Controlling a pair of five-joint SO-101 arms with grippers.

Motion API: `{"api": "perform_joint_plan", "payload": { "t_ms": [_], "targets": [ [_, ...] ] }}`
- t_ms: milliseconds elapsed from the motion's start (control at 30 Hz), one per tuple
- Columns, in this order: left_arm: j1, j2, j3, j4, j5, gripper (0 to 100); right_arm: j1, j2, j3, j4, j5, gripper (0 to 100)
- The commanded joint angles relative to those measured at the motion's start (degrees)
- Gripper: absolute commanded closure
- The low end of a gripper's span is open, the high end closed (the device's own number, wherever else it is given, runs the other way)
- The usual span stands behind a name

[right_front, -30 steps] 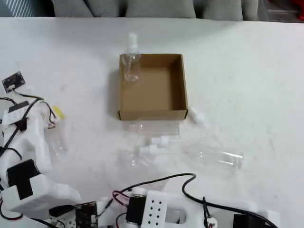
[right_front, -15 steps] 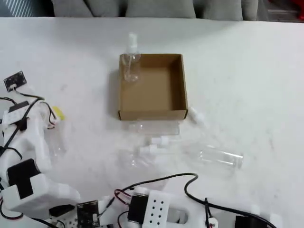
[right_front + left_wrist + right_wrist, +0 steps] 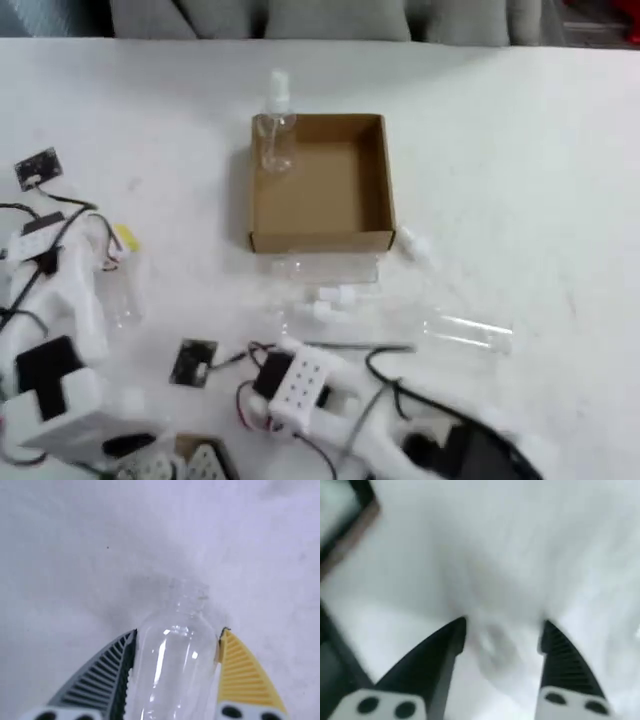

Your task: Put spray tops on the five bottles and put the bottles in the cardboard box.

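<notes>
Pinching a topless bottle (image 3: 172, 665) in the left jaws, at the left of the bench (image 3: 520, 150). Just swung forward with the right arm (image 3: 300, 385), jaws spread, toward loose spray tops (image 3: 330, 298) before the cardboard box (image 3: 320, 241). Probably fetching a top next; one topped bottle (image 3: 275, 135) already boxed.

White plastic left arm (image 3: 62, 300) sits low at the left side of the desk (image 3: 520, 150). On the left gripper (image 3: 177, 631), dark grey and yellow ribbed jaws press both sides of a clear plastic bottle (image 3: 172, 675). White right arm (image 3: 345, 425) at near edge, centre. On the right gripper (image 3: 502, 625), black jaws are spread apart, pointing down at the desk.
</notes>
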Motion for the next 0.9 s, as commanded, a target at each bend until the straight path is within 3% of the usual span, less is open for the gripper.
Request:
{"api": "perform_joint_plan", "payload": {
  "t_ms": [0, 167, 733, 867],
  "targets": [
    [1.1, -0.3, -3.0, 0.4, -0.4, 83, 2.6, 1.0, -0.9, 0.7, -0.9, 81.3],
    [1.1, -0.3, -2.9, 0.4, -0.4, 83, 3.4, 0.8, -2.3, 1.2, -0.8, 98.2],
    [1.1, -0.4, -2.7, 0.4, -0.5, 83, 13.6, 0.7, -14.6, 15.3, -0.7, 98.2],
    [1.1, -0.4, -2.7, 0.4, -0.5, 83, 13.5, -1.1, -15.0, 16.7, 3.7, 98.2]
  ]
}}
